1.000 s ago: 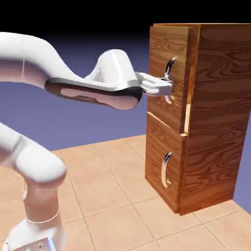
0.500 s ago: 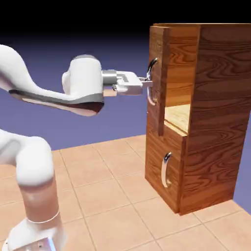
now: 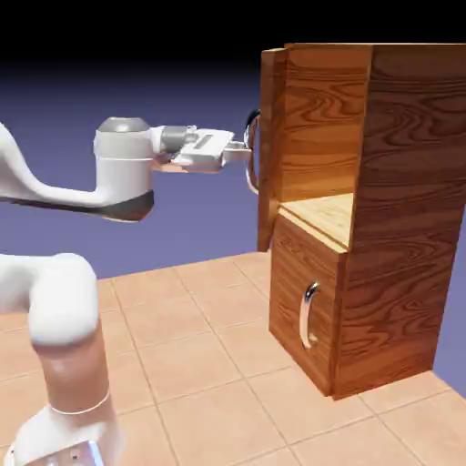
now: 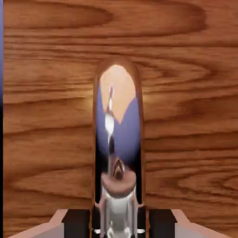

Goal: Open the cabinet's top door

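Swung farther outward than before, the top door stands wide open at the upper front of the cabinet, edge-on in the exterior view. The gripper is clenched on its curved handle. Below, the lower door is closed. No readable writing shows.

On my exterior view the light is bright and clean: the floor tiles glow warm, and the arm is close to washed out along its upper surfaces. The backdrop fades from blue-violet into black at the top. I see the cabinet's side darker than the pale, strongly lit shelf inside. Edges look sharp there. My hand view is softer, the door's grain smeared, with faint warm glows either side of the handle, whose shiny face throws back curved, distorted reflections.
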You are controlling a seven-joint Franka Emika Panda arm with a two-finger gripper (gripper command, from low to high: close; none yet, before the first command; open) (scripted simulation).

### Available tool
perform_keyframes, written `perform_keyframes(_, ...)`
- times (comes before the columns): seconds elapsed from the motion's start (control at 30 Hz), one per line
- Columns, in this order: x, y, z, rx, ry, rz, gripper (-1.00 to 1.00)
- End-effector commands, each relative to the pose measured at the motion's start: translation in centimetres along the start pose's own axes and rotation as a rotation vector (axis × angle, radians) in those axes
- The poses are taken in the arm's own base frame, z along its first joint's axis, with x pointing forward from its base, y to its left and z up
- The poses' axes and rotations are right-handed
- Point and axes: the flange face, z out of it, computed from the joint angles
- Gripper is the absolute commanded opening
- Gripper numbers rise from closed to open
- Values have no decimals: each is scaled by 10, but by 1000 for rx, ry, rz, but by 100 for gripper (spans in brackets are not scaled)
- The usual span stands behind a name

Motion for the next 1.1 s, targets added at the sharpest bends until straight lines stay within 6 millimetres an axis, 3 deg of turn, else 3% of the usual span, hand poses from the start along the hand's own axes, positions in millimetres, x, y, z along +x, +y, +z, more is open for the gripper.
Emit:
perform_keyframes(0.0, 3, 3, -6, 17, -17, 0, -100)
perform_keyframes(0.3, 33, 33, -53, 189, -189, 0, -100)
perform_keyframes(0.6, 77, 77, -94, 392, -391, 0, -100)
perform_keyframes(1.03, 139, 139, -117, 638, -638, 0, -100)
perform_keyframes(1.07, 139, 139, -117, 638, -638, 0, 100)
